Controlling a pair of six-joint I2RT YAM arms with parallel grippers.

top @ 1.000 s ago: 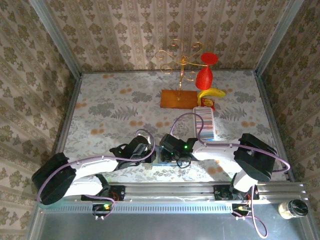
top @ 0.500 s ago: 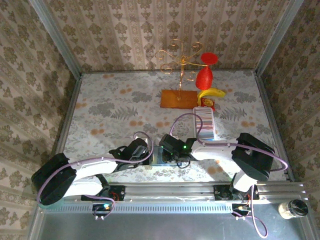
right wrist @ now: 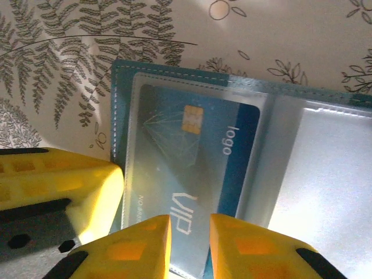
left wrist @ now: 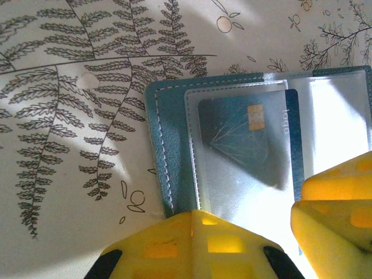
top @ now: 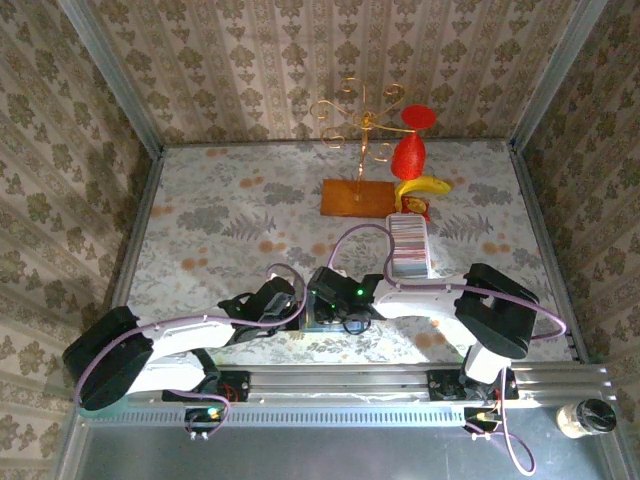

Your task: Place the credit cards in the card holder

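**Q:** Where do we find the card holder [left wrist: 168,151]?

**A:** It lies open and flat on the worktop [left wrist: 70,145]. In the overhead view it sits low in the frame, between the two wrists. In the left wrist view its teal cover fills the centre, and a blue credit card [left wrist: 244,133] lies under the clear sleeve [left wrist: 232,200].

**Q:** How do we read the fingers?

**A:** The left gripper [left wrist: 192,232] is clenched, with its tips at the holder's left edge. We cannot tell whether it presses the cover. The right gripper [right wrist: 189,229] shows a narrow gap, and the card's lower end runs into it. Whether it pinches the card, we cannot tell.

**Q:** Which relation governs the coming move?

**A:** In the right wrist view, the card's long axis runs from the fingers at the bottom of the frame toward the top, slightly tilted in the sleeve. A strip along its right side appears to stand outside the sleeve. We therefore judge that the seating push points toward the left of the frame. The right arm is nearer the card.
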